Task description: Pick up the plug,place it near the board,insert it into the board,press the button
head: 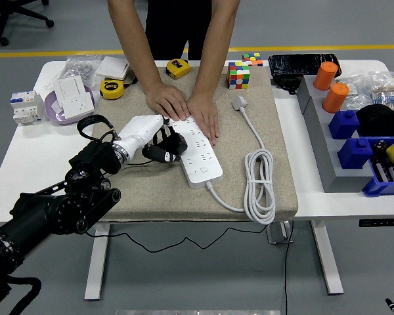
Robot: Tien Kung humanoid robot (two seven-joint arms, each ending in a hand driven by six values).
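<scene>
Plug: black plug (173, 146), held in the left hand (159, 141) at the left edge of the board (198, 147), touching or nearly touching it; whether the pins are seated I cannot tell.
Left hand: white hand with dark fingers (159, 154) curled around the plug, grasping it.
Right hand: out of view.
Handling: judged small, light and rigid; hard smooth shell, likely to slip or twist if pinched loosely. Best held by the body's sides, pins left free, pushed straight into a socket.
Board: white power strip lying diagonally on the mat; its own cord (259, 180) coils to the right and ends in a grey plug (240, 102).
Person: both hands (187, 108) press flat on the board's far end, steadying it.
Surface: beige mat (144, 190), probably grippy, on a white table (26, 157).
Room: cluttered edges; tape measures (111, 88), cube (238, 74), blue bins (358, 141) well apart; grey floor with a yellow line.
</scene>
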